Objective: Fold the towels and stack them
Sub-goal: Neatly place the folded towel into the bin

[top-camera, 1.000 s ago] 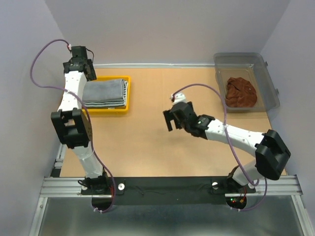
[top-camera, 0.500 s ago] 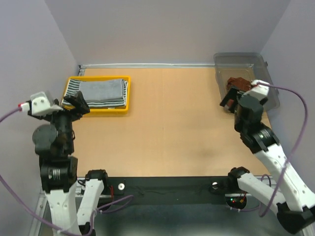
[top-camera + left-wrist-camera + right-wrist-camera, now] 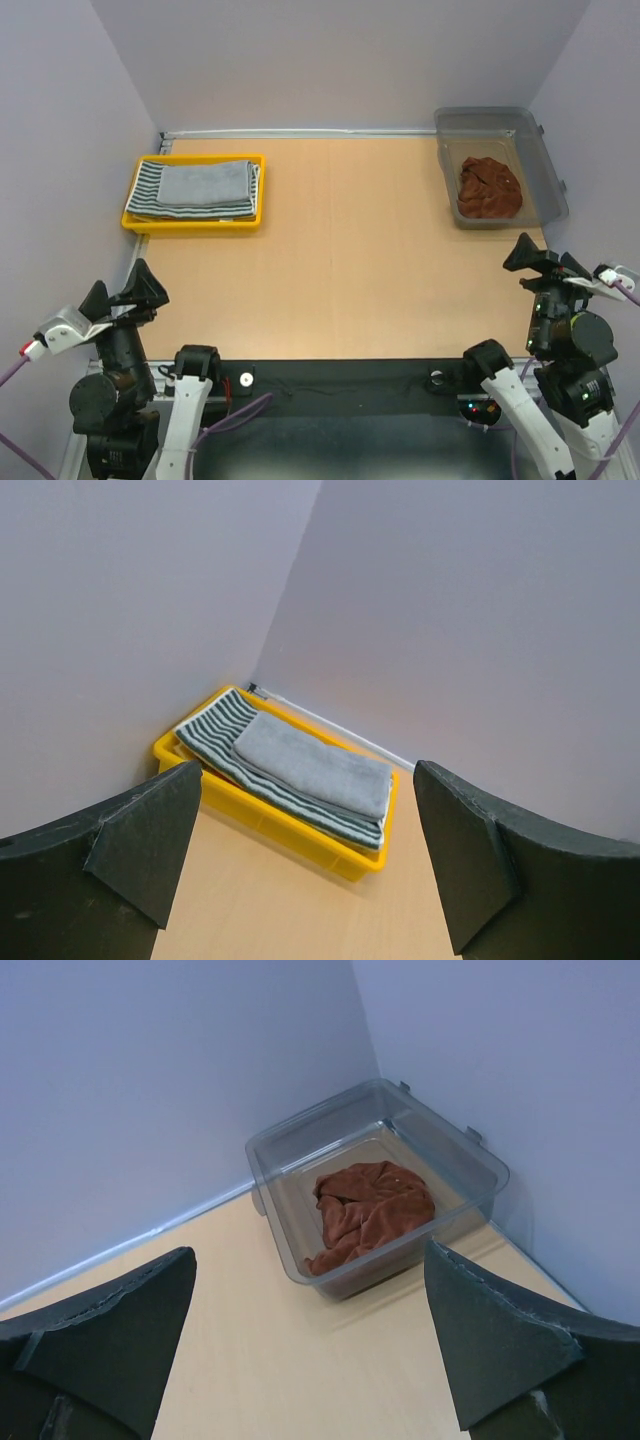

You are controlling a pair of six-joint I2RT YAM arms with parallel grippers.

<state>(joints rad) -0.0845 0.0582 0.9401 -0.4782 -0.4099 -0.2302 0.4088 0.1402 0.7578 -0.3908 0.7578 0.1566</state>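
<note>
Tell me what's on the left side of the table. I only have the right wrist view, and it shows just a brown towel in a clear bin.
Observer: A yellow tray sits at the far left corner.
Operator: Anything in it?
Observer: A plain grey towel, folded, lies on top of a black-white striped towel.
Operator: Is anything being held over there?
Observer: No. The left gripper is open and empty, at the near left edge, well apart from the tray.
</note>
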